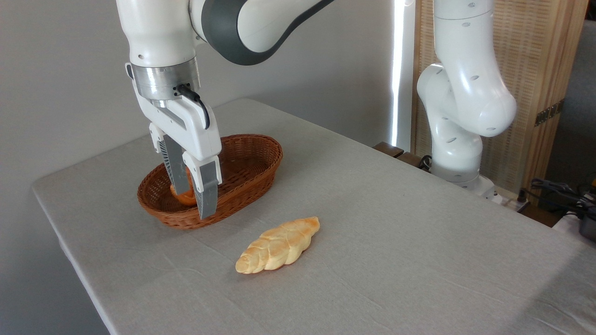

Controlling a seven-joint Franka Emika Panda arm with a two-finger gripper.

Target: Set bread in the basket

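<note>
Fixed camera view: a white Franka arm (158, 32) reaches down from the upper left over the near end of an oval wicker basket (253, 160) that stands on a table covered in a pale grey cloth (396, 242). The gripper (193, 200) points downward into the basket, its two grey fingers (207, 193) fully open. A small orange-brown bun (182, 197) shows between and behind the fingers, low inside the basket; whether the fingers press on it or merely stand beside it cannot be told, as they hide most of it. A pale-golden braided loaf (278, 245) with pointed ends lies on the cloth outside the basket, near its front right, set apart from the rim and lying diagonally. The arm's base column (458, 116) stands at the table's far right edge, before a slatted wooden screen (540, 70).
</note>
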